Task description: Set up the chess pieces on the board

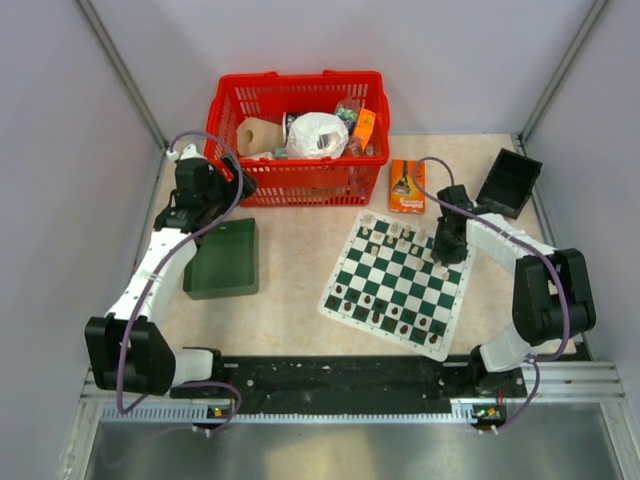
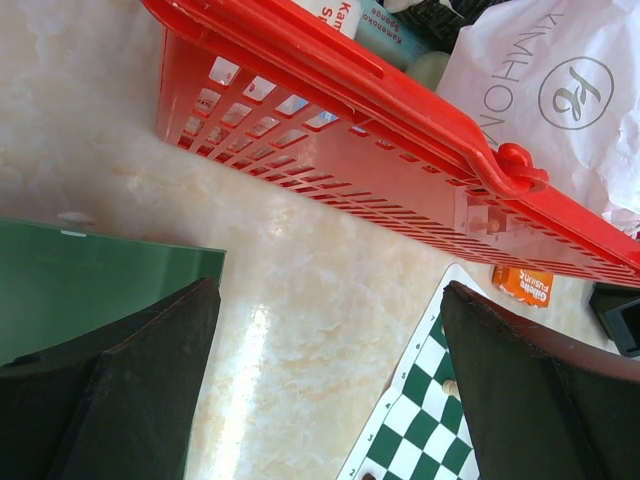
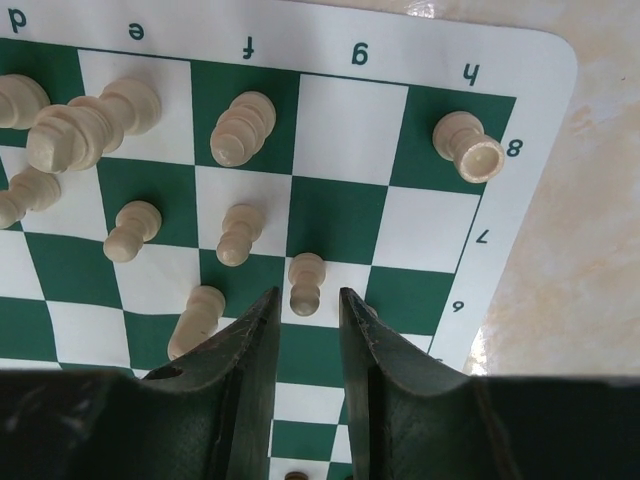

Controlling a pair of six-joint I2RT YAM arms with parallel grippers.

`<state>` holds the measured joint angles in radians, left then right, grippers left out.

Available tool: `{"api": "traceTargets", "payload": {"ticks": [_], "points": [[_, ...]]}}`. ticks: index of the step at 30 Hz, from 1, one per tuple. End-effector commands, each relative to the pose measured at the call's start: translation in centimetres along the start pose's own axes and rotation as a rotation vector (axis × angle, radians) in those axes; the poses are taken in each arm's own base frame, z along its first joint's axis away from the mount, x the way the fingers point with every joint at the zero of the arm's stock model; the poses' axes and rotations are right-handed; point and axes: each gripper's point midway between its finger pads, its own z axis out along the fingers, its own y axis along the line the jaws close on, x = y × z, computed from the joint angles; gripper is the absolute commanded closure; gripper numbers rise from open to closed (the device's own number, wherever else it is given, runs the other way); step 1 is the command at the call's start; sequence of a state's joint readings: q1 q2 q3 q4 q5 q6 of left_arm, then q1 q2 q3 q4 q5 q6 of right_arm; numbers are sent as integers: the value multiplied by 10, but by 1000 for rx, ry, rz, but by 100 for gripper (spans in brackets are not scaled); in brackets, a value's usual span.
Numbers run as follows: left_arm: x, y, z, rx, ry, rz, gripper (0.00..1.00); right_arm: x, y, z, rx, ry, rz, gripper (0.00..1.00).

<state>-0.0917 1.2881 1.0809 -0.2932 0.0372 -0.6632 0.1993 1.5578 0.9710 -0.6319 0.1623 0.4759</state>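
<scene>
Beige tabletop [image 1: 300, 265], thin green-and-white checked mat [image 1: 400, 285] a little right of its middle.
Fingers [image 3: 250, 345] of right gripper [image 3: 308, 299] narrowly apart, small cream pawn [image 3: 305, 280] at their tips, untouched; left gripper [image 2: 328, 288] wide, empty.

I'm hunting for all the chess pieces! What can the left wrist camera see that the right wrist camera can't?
Only the left wrist view shows the red basket, the green tray and an orange box. Only the right wrist view shows cream chess pieces clearly, plus the letters and numbers on the edge. Both show the board, the beige table and dark fingers at the bottom.
</scene>
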Motion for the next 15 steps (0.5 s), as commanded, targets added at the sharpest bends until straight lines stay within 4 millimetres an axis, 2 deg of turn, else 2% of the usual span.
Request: {"api": "traceTargets", "payload": {"ticks": [1,15], "points": [[-23,-17,-1,47,-54,-2,3,-22,8,-3,-31,-48,3,70],[-18,-17,1,54,-32,-8,3,-19,7,1,-26,-38,-6,73]]}}
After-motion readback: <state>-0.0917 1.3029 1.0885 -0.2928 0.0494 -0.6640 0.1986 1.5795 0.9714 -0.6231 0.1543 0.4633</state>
